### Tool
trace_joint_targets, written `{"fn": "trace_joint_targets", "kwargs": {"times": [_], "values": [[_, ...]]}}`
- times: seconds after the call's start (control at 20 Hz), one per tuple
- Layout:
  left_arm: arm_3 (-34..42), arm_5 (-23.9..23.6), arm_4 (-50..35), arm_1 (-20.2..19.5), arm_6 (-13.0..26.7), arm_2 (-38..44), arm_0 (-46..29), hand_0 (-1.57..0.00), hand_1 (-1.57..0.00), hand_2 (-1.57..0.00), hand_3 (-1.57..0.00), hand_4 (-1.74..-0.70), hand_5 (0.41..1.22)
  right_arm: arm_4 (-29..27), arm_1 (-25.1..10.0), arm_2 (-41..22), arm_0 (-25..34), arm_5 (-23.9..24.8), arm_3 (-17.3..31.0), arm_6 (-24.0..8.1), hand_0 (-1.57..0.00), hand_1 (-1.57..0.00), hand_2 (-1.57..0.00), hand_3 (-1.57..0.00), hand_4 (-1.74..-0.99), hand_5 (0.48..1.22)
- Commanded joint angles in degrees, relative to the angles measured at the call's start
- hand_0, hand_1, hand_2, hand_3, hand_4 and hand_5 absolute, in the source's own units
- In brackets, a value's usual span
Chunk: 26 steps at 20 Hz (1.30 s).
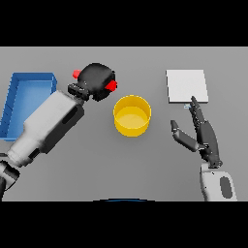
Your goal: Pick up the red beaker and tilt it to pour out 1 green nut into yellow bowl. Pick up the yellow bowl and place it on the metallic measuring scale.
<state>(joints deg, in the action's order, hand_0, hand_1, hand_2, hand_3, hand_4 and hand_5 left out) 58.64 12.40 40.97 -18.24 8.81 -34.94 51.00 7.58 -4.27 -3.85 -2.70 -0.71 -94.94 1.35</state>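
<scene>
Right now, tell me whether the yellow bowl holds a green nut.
Empty as far as shown: the yellow bowl stands upright with only yellow inside. The left robot hand grips the red beaker beside it.

The red beaker [112,85] showed only as small red patches at either side of the dark left hand [97,80] wrapped round it, left of centre. Just right and nearer stood the yellow bowl [131,115], upright, round and open-topped. The pale square measuring scale [187,85] lay flat, far right.

Even, soft light; faint shadows, no glare.
</scene>
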Motion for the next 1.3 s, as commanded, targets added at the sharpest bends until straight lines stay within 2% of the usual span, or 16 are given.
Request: {"fn": "trace_joint_targets", "kwargs": {"times": [0.0, 0.1, 0.2, 0.4, 0.55, 0.7, 0.9, 1.15, 1.25], "values": [[-0.6, 1.4, 1.3, -0.2, 0.1, -1.9, 1.3, -1.57, -1.57, -1.57, -1.48, -1.63, 1.211, -0.5, -0.1, 0.4, -0.2, -0.1, 0.3, -0.3, 0.0, 0.0, 0.0, 0.0, -1.278, 0.672], [-1.9, 4.7, 2.9, -0.4, 1.3, -4.9, 4.0, -1.57, -1.57, -1.57, -1.36, -1.66, 1.214, -1.5, 0.4, 0.7, 0.3, -0.5, 0.8, 0.0, 0.0, 0.0, 0.0, 0.0, -1.279, 0.651], [-2.9, 7.8, 4.6, -0.5, 1.7, -8.4, 6.7, -1.57, -1.57, -1.57, -1.31, -1.68, 1.217, -1.9, 1.0, 0.5, 0.5, -0.5, 0.3, -0.5, 0.0, 0.0, 0.0, 0.0, -1.292, 0.635], [-5.9, 11.0, 6.9, 0.5, -0.1, -13.7, 11.7, -1.57, -1.57, -1.57, -1.2, -1.71, 1.219, -3.0, 1.4, 1.2, 0.1, -0.6, 1.3, 0.2, 0.0, 0.0, 0.0, 0.0, -1.301, 0.607], [-7.6, 11.1, 9.1, 1.6, -1.6, -17.8, 14.9, -1.57, -1.57, -1.57, -1.38, -1.72, 1.22, -2.9, 1.0, 1.4, 0.4, -0.9, 1.6, 1.1, 0.0, 0.0, 0.0, 0.0, -1.299, 0.605], [-8.5, 11.4, 11.1, 2.0, -2.2, -22.3, 16.9, -1.57, -1.57, -1.57, -1.47, -1.73, 1.221, -1.7, 1.0, 0.9, 0.1, -0.1, 1.3, 0.8, 0.0, 0.0, 0.0, 0.0, -1.298, 0.599], [-9.9, 10.6, 13.8, 2.3, -3.0, -27.7, 19.2, -1.57, -1.57, -1.57, -1.53, -1.74, 1.221, -2.1, 0.8, 1.1, 0.2, -0.4, 0.5, -0.1, 0.0, 0.0, 0.0, 0.0, -1.29, 0.604], [-12.2, 13.2, 16.2, 4.6, -5.3, -34.2, 23.3, -1.57, -1.57, -1.57, -1.56, -1.74, 1.221, -1.1, 0.7, 1.0, 0.6, 0.2, 1.5, -0.4, 0.0, 0.0, 0.0, 0.0, -1.29, 0.607], [-12.0, 14.2, 16.1, 4.5, -5.5, -35.7, 23.9, -1.57, -1.57, -1.57, -1.56, -1.74, 1.221, -1.3, 0.8, 0.8, -0.1, -0.1, 1.3, 0.6, 0.0, 0.0, 0.0, 0.0, -1.28, 0.601]]}}
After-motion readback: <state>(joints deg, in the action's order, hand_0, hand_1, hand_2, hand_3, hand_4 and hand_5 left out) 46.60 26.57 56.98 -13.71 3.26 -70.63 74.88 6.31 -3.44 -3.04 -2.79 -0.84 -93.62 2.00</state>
